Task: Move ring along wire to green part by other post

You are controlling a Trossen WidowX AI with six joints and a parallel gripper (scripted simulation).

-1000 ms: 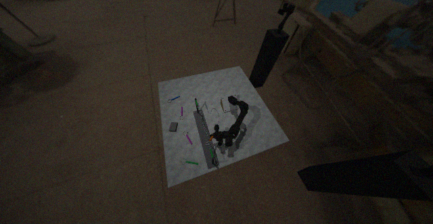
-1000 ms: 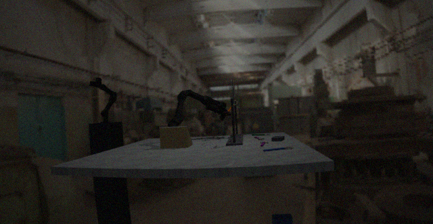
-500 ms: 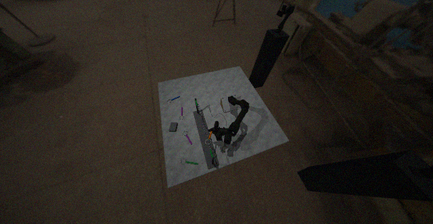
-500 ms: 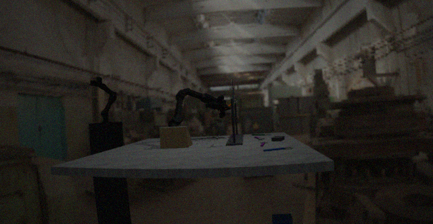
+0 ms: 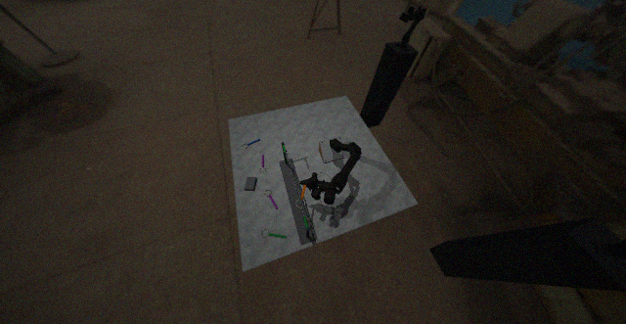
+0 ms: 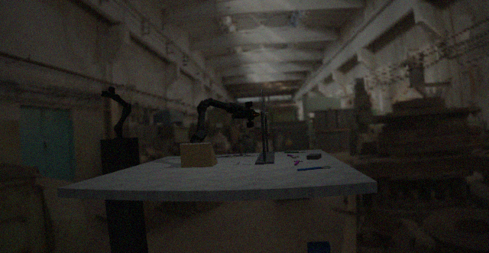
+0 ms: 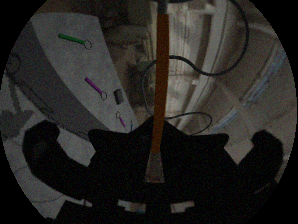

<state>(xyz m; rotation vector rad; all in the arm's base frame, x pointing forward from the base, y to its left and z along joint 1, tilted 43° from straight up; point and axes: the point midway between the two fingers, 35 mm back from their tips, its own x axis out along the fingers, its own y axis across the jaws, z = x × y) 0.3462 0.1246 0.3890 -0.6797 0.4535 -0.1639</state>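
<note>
Your end effector (image 5: 302, 183) (image 6: 258, 114) (image 7: 156, 119) grips the orange handle (image 5: 303, 192) (image 7: 161, 80); sliding it without following the bends could make the ring (image 5: 300, 204) touch the grey wire.
</note>
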